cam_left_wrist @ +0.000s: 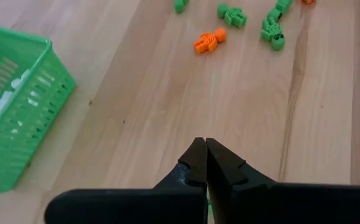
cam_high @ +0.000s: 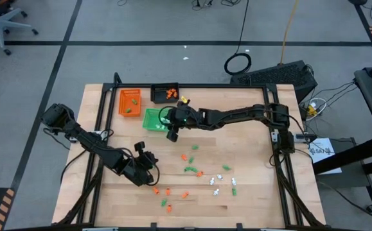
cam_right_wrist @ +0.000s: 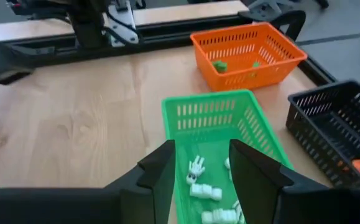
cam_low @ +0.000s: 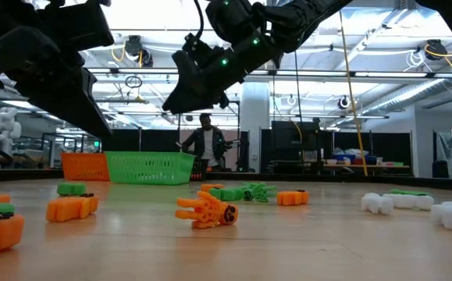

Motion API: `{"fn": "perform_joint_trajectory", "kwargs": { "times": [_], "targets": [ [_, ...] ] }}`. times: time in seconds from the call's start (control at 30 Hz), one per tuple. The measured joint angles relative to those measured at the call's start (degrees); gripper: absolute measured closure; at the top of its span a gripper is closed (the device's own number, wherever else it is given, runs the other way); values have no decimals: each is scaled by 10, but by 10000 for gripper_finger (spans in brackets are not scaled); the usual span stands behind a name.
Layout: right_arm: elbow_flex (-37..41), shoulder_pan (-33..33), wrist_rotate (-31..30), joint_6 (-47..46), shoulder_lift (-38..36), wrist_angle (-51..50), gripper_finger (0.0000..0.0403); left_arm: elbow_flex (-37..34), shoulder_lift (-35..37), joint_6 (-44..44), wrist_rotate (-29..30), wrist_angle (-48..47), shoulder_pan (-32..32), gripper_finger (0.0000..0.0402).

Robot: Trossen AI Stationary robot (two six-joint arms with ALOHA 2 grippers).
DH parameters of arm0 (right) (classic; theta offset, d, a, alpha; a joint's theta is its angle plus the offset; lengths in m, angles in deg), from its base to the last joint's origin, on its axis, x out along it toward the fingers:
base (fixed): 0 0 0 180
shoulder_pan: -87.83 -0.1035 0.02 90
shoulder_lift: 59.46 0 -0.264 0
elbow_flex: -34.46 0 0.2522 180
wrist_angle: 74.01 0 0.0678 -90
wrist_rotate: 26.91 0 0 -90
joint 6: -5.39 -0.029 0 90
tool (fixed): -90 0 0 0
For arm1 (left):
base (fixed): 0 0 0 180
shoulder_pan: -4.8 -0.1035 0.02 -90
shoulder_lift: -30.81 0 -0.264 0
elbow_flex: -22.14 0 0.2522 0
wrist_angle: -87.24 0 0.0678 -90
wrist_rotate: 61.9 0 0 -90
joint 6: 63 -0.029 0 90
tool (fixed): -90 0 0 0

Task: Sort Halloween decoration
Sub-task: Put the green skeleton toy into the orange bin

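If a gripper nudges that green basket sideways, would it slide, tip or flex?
The green basket is probably light: its walls are thin slotted plastic, and only a few white pieces lie inside. Its low, wide shape suggests sliding on the smooth wooden table rather than tipping. The thin rim might flex slightly.

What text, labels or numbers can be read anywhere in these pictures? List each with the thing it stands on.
No text can be read with certainty.
White sheet beside the table's right edge in the high view: dark print, too small and blurred to read.
Orange tray, green tray, black tray: no labels visible.
Halloween pieces: no lettering visible.
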Motion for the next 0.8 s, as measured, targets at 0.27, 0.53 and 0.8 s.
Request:
{"fn": "perform_joint_trajectory", "kwargs": {
  "times": [0.27,0.53,0.8],
  "targets": [
    [-6,-15,0,29,-48,-24,266,0,0,73,-9,-33,-1,369],
    [-6,-36,0,53,-108,-109,266,0,0,147,-23,-60,-1,284],
    [-6,-80,0,23,-128,-211,266,10,3,165,-41,-72,-1,258]
  ]
}}
